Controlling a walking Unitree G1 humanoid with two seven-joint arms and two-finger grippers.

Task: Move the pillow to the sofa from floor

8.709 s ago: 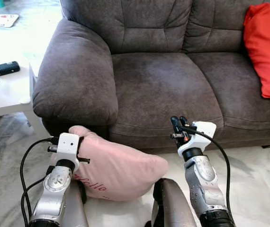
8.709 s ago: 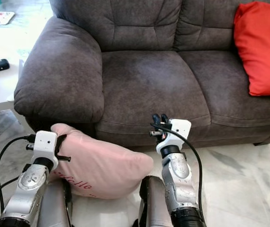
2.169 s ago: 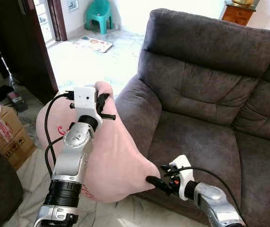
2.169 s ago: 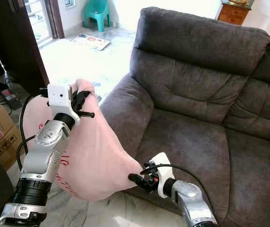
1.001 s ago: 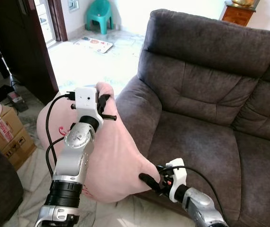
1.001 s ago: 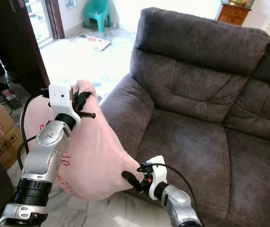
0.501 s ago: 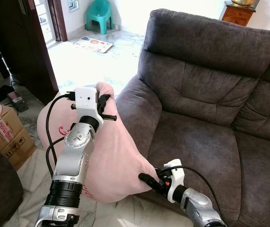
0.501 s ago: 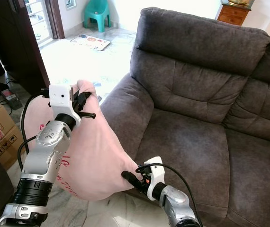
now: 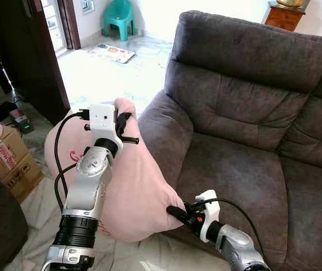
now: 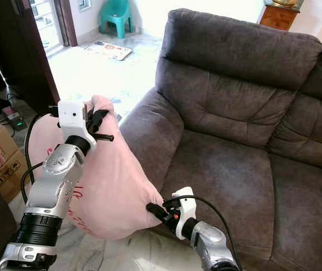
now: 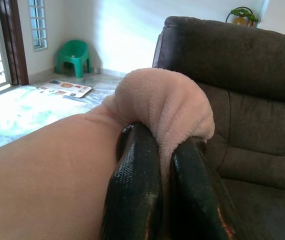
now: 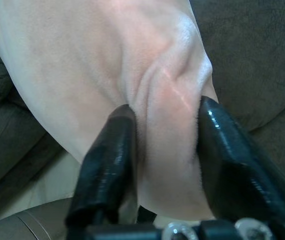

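The pink pillow hangs lifted off the floor at centre left of the head views, pinched at two corners: the left gripper is clamped on its top corner, the fabric bunched between the black fingers in the left wrist view, and the right gripper has closed around the lower corner, with a fold of plush between its fingers. The main risk, as I judge it, is a slip: each hold takes only a small fold of soft cloth, so a quick swing toward the sofa could pull a corner free and drop the pillow back onto the floor. The other risk is the sofa's armrest, which stands just right of the pillow and between it and the seat cushion; if the pillow is carried across too low it will likely drag or catch on that arm, so it needs to clear it first. The seat itself looks bare and ready to receive it. Around the scene, a cardboard box sits at the left edge near a dark doorframe, a green plastic stool and a floor mat lie at upper left, and a wooden cabinet shows at upper right; none of these block the way.
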